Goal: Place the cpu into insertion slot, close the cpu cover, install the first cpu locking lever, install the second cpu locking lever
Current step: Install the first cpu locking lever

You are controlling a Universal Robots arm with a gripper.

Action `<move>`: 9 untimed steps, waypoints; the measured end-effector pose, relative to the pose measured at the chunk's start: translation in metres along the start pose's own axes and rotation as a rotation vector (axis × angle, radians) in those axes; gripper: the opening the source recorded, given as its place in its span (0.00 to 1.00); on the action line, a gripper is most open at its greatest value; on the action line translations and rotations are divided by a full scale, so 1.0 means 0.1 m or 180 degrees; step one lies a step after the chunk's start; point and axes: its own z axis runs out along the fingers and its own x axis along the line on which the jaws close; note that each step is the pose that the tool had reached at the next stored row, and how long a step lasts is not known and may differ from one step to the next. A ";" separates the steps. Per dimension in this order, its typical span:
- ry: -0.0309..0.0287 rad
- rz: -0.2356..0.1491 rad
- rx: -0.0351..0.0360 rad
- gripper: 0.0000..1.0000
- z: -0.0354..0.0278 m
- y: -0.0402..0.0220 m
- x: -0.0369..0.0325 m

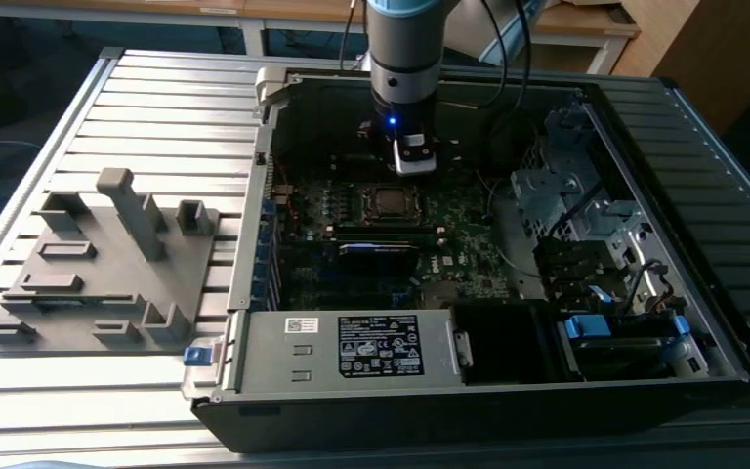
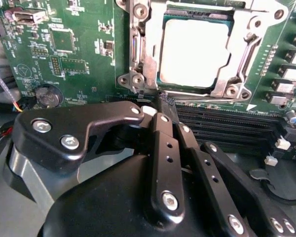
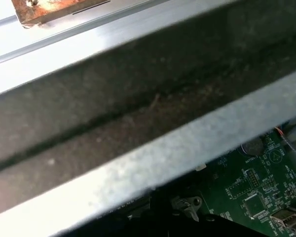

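Slatted aluminium bench (image 1: 153,107) under everything in the exterior view, with the open computer case (image 1: 687,117) lying on it. I have the arm (image 1: 405,59) dropping straight down into the case, its upper part cut off by the picture edge. The tool (image 1: 412,164) hangs low over the green motherboard (image 1: 467,220), and its own body hides the board directly beneath it.

Over to the second wrist view: the tool (image 2: 164,106) fills the near half, its black links running together to one narrow dark tip. I read it as clenched, with nothing visibly caught in it. What the tip touches I cannot tell, since it covers its own contact spot.

Just past that tip sits the cpu (image 2: 195,52), its pale metal top glaring almost white, seated flat in the insertion slot (image 2: 200,14). Of the slot I get little more than a dark rim. The cpu cover (image 2: 150,47) lies down around the chip, and its far edge runs out of the picture. How the locking levers stand I cannot make out.

Long black memory slots (image 2: 227,126) lie beside the tip, partly behind the links.

The first wrist view gives me a blurred metal case rail (image 3: 153,148) right across, with a corner of the board behind it.

Well away from the tool, on the exterior view's left, a grey fixture (image 1: 102,264) sits on the bench.
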 end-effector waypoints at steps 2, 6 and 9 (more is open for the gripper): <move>0.0000 0.0000 -0.0001 0.10 -0.029 0.005 -0.001; 0.0001 0.0001 -0.0005 0.10 -0.046 0.007 0.003; 0.0014 0.0004 -0.0033 0.10 -0.047 0.003 0.013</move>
